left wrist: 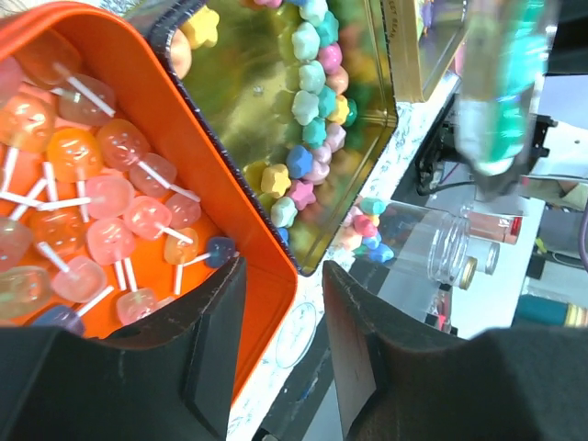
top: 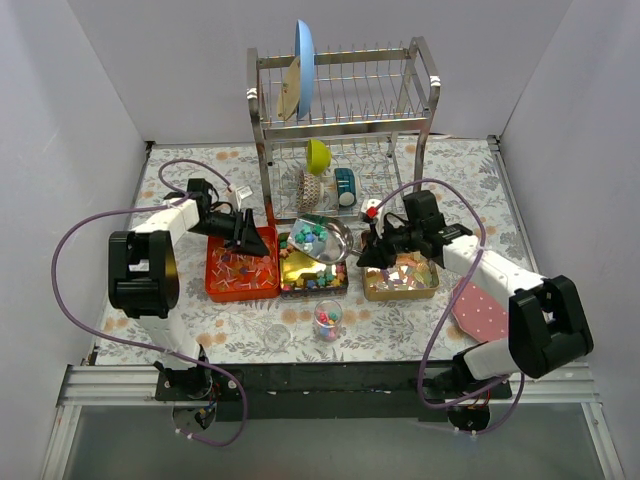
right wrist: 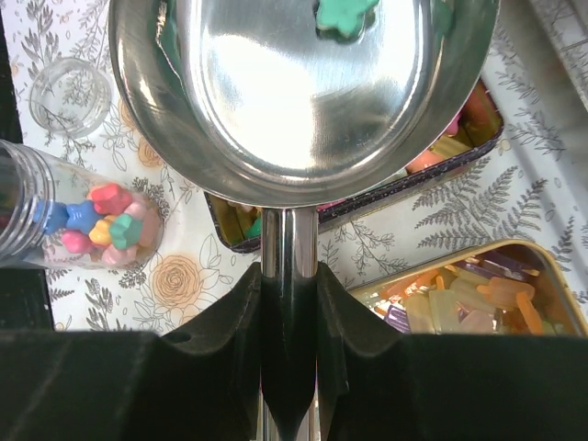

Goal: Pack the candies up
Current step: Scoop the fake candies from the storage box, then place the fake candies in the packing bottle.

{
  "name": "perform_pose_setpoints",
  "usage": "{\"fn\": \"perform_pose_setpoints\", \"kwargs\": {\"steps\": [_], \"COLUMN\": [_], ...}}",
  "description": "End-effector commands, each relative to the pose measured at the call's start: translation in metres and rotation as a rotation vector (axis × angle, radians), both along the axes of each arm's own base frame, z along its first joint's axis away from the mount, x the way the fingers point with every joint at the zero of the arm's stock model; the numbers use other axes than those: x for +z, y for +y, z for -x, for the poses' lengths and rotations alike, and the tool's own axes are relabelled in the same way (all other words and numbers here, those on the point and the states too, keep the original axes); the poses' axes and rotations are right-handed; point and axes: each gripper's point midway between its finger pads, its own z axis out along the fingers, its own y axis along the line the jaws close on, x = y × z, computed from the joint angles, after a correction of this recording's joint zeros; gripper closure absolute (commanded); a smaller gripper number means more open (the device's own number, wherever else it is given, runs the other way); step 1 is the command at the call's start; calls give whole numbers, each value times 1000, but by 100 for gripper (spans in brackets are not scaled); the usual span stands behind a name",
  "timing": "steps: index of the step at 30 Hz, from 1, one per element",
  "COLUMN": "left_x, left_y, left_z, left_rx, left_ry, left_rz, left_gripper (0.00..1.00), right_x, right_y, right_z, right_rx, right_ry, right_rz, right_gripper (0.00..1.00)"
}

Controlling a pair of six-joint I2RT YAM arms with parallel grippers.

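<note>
Right tool (right wrist: 289, 276) is pressed tight on the handle of the steel scoop (top: 325, 240). The handle runs out from my right arm toward the left, and the bowl hangs over the middle tin (top: 312, 272).

There's a heap of star-shaped candies (top: 308, 236) in the far end of the bowl. More of them line the gold floor of the tin, and a small layer already sits in the little jar (top: 327, 318).

That jar is what the next move turns on. It stands upright on the counter (top: 230, 320), just in front of the tin on my side. From above it's almost straight down from the bowl, toward the arm bases. On the right wrist camera it's low and to the left of the bowl, with a clear round lid beyond it.

So I reckon the scoop has to draw back toward me and tip over the jar's mouth. It's a narrow mouth, so I could easily spill.

Left tool (left wrist: 285, 271) is over at the orange tray (top: 240, 268) of lollipops. Its fingers are spread, both above the tray, and I can't see them pinching anything.

The jar lies about midway between my arms, but the right one has the scoop, so the pour is its job.
</note>
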Motion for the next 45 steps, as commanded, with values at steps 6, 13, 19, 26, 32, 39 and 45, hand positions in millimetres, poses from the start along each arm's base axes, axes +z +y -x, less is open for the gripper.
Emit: {"fn": "perform_pose_setpoints", "kwargs": {"steps": [6,13,19,26,32,39,45], "left_x": [18,20,15,13,15,9,-11], "left_y": [4,6,9,11,12,14,23], "left_z": [-11,-13,-9,-10,-10,-15,-17], "left_rx": [22,36,61,77,85,105,156], "left_ry": [-136,-166,-173,-184,-198,-205,-159], "left_rz": [-23,-44,-65,-77,-84,-101,-169], "left_gripper": [59,57,57,57,57,56,56], "right_x": [60,70,83,93,93,99,97], "right_y": [-15,-49,-69,-83,-97,-98,-97], "right_z": [14,40,50,64,68,68,76], "right_rx": [66,146,216,281,335,407,482], "right_ry": [-156,-219,-331,-370,-394,-428,-472], "right_rz": [-29,126,227,294,374,455,542], "right_gripper": [99,99,99,99,99,99,99]}}
